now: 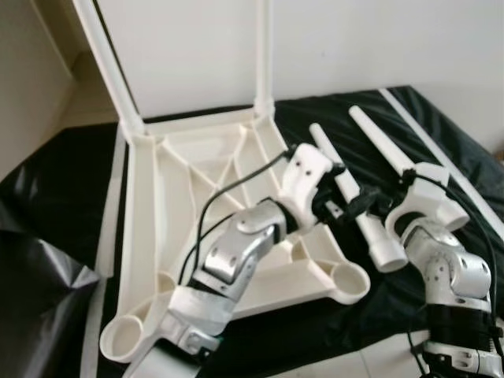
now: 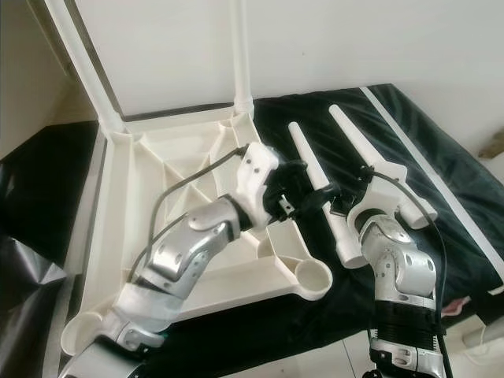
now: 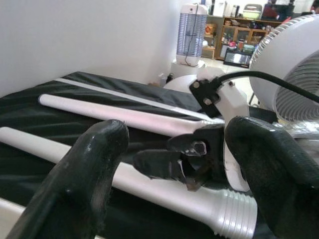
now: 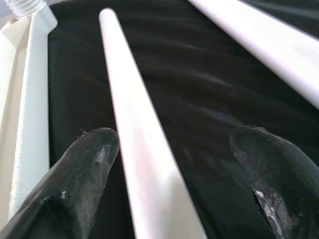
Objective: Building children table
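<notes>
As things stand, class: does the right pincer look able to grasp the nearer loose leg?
Probably yes. The right pincer is open with the leg lying between its fingers on the black sheet; nothing sits between them. The left pincer hovers close, which could crowd the grasp.

No text, label, brand, number or sign can be read in any of the views. The white plastic table top (image 1: 197,205), the white tapered legs (image 1: 358,209) beside it and the black sheet (image 1: 441,157) under them carry no markings, and the items on the wooden shelves (image 3: 244,30) far behind the table top are too blurred to make out.
</notes>
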Robot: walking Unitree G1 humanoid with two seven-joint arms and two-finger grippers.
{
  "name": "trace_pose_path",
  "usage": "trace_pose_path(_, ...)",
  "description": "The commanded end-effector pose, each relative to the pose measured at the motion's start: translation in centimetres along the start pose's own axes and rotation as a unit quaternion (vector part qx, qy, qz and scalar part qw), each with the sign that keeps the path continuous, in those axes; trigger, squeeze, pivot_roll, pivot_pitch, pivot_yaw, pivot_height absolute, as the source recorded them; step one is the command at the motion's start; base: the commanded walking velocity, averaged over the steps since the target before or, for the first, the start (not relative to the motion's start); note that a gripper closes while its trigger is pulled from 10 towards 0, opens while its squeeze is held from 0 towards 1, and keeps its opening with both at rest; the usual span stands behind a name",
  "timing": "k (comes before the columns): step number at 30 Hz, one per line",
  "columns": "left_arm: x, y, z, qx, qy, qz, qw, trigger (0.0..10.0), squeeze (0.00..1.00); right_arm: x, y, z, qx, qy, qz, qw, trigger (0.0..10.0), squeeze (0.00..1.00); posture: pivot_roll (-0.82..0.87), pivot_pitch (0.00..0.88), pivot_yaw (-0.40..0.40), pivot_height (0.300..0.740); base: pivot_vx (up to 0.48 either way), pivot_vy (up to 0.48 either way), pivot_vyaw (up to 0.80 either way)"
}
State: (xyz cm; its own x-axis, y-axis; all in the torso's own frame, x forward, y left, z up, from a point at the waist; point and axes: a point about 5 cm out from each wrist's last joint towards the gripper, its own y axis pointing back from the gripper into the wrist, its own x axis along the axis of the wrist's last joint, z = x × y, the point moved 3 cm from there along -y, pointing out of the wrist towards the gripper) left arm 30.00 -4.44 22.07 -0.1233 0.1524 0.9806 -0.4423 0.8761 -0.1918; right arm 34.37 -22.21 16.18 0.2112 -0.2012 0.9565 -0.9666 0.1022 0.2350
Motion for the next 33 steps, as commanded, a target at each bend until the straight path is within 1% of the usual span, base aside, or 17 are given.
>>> trace_pose_path(1,-0.3,0.8,0.6,-0.025,0.001,-0.009,1.000,10.0,0.00,-0.1,-0.4,-0.1,0.008,0.011,-0.022,1.000,10.0,0.00,-0.06,0.055,0.008,0.740,0.000,0.000,0.00)
trace_pose_path(2,-0.3,0.8,0.6,-0.025,0.001,-0.009,1.000,10.0,0.00,-0.1,-0.4,-0.1,0.008,0.011,-0.022,1.000,10.0,0.00,-0.06,0.055,0.008,0.740,0.000,0.000,0.00)
trace_pose_path(3,-0.6,1.6,0.8,-0.031,-0.003,-0.015,0.999,10.0,0.00,-0.4,-0.9,-0.2,0.019,0.021,-0.046,0.999,10.0,0.00,-0.06,0.056,0.006,0.740,0.000,0.000,0.00)
trace_pose_path(4,-0.6,1.6,0.8,-0.031,-0.003,-0.015,0.999,10.0,0.00,-0.4,-0.9,-0.2,0.019,0.021,-0.046,0.999,10.0,0.00,-0.06,0.056,0.006,0.740,0.000,0.000,0.00)
trace_pose_path(5,-0.7,1.8,0.9,-0.035,-0.006,-0.018,0.999,10.0,0.00,-0.6,-1.0,-0.1,0.024,0.032,-0.056,0.998,10.0,0.00,-0.06,0.056,0.006,0.740,0.000,0.000,0.00)
trace_pose_path(8,-0.9,2.3,1.1,-0.040,-0.012,-0.023,0.999,10.0,0.00,-1.5,-1.4,-0.2,0.044,0.051,-0.099,0.993,10.0,0.00,-0.05,0.056,0.000,0.740,0.000,0.000,0.00)
trace_pose_path(9,-0.8,2.3,1.1,-0.038,-0.013,-0.023,0.999,10.0,0.00,-1.7,-1.4,-0.3,0.052,0.049,-0.114,0.991,10.0,0.00,-0.05,0.056,-0.001,0.740,0.000,0.000,0.00)
trace_pose_path(16,-0.7,2.4,1.0,-0.032,-0.014,-0.023,0.999,10.0,0.00,-1.9,-1.4,-0.5,0.071,0.055,-0.137,0.987,10.0,0.00,-0.05,0.052,-0.007,0.740,0.000,0.000,0.00)
trace_pose_path(19,-0.6,2.5,1.0,-0.030,-0.014,-0.022,0.999,10.0,0.00,-2.3,-1.3,-0.3,0.071,0.062,-0.154,0.983,10.0,0.00,-0.05,0.043,-0.009,0.740,0.000,0.000,0.00)
trace_pose_path(21,-0.5,2.4,1.1,-0.029,-0.014,-0.020,0.999,10.0,0.00,-2.9,-1.2,0.0,0.070,0.066,-0.177,0.980,10.0,0.00,-0.05,0.043,-0.009,0.740,0.000,0.000,0.00)
trace_pose_path(22,-0.5,2.4,1.1,-0.029,-0.014,-0.020,0.999,10.0,0.00,-2.9,-1.2,0.0,0.070,0.066,-0.177,0.980,10.0,0.00,-0.05,0.043,-0.009,0.740,0.000,0.000,0.00)
trace_pose_path(24,-0.3,2.3,1.1,-0.030,-0.016,-0.017,0.999,10.0,0.00,-3.9,-1.0,0.2,0.067,0.061,-0.214,0.973,10.0,0.00,-0.06,0.036,-0.007,0.740,0.000,0.000,0.00)
trace_pose_path(27,-0.2,2.2,1.1,-0.030,-0.016,-0.016,0.999,10.0,0.00,-4.2,-0.9,0.2,0.067,0.060,-0.223,0.971,10.0,0.00,-0.06,0.032,-0.006,0.740,0.000,0.000,0.00)
trace_pose_path(29,0.0,2.1,1.1,-0.029,-0.016,-0.012,0.999,10.0,0.00,-4.7,-0.8,0.3,0.067,0.062,-0.241,0.966,10.0,0.00,-0.07,0.029,-0.006,0.740,0.000,0.000,0.00)
trace_pose_path(30,0.0,2.0,1.0,-0.028,-0.015,-0.010,0.999,10.0,0.00,-5.4,-0.7,0.4,0.065,0.055,-0.258,0.962,10.0,0.00,-0.07,0.025,-0.006,0.740,0.000,0.000,0.00)
trace_pose_path(32,0.0,2.0,1.0,-0.028,-0.015,-0.010,0.999,10.0,0.00,-5.4,-0.7,0.4,0.065,0.055,-0.258,0.962,10.0,0.00,-0.07,0.025,-0.006,0.740,0.000,0.000,0.00)
trace_pose_path(33,0.0,1.9,1.0,-0.028,-0.015,-0.010,0.999,10.0,0.00,-5.9,-0.7,0.4,0.062,0.056,-0.268,0.960,10.0,0.00,-0.07,0.026,-0.007,0.740,0.000,0.000,0.00)
